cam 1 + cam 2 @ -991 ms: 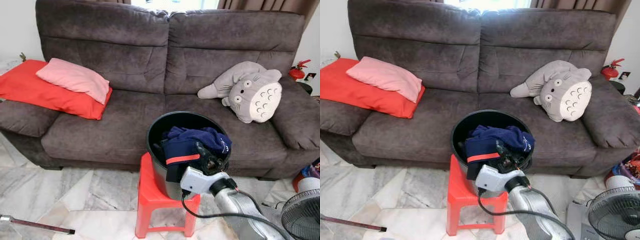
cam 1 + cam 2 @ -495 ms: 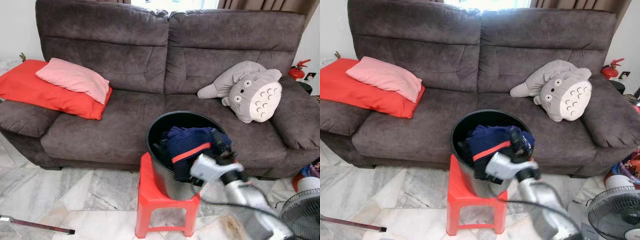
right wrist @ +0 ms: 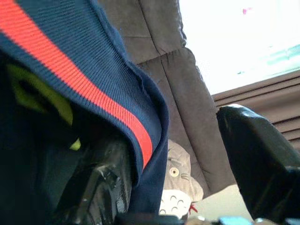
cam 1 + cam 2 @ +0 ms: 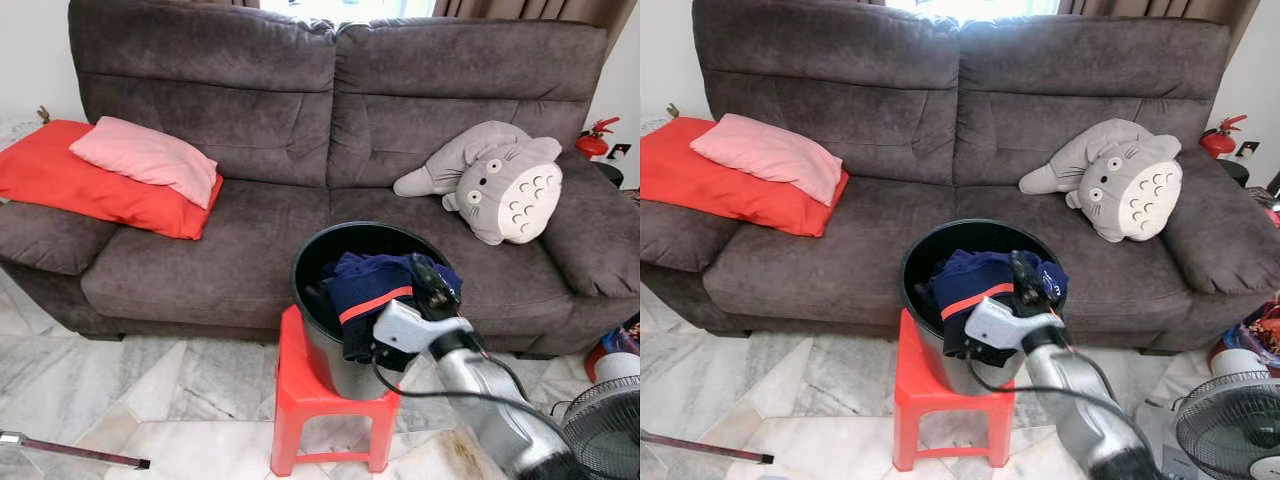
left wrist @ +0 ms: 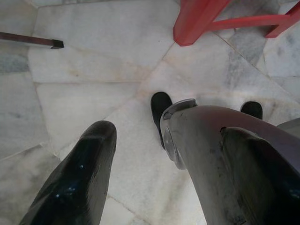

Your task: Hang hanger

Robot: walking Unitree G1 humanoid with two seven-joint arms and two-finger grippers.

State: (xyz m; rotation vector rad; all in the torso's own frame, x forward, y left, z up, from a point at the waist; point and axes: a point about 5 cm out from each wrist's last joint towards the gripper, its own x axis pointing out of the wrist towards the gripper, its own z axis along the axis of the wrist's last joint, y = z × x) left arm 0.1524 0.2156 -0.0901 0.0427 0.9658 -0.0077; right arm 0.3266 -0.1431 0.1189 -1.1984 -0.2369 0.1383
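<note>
A navy garment [image 4: 375,280] with a red stripe lies heaped in a black bucket [image 4: 325,250] that stands on a red plastic stool [image 4: 300,390] before the sofa. My right gripper [image 4: 432,285] is at the bucket's right front rim, against the garment. In the right wrist view its fingers stand wide apart: one finger [image 3: 101,187] sits under the striped hem [image 3: 89,93], the other finger [image 3: 258,154] is free in the air. My left gripper [image 5: 164,187] hangs low over the marble floor, fingers apart and holding nothing.
A dark grey sofa [image 4: 220,250] carries a red cushion [image 4: 90,185], a pink pillow [image 4: 145,158] and a grey plush toy [image 4: 500,185]. A standing fan [image 4: 605,430] is at the right front. A thin rod [image 4: 70,452] lies on the floor at left.
My right gripper rose from the bucket's front rim and moved right along the garment. The red-striped hem has tilted upward with it.
</note>
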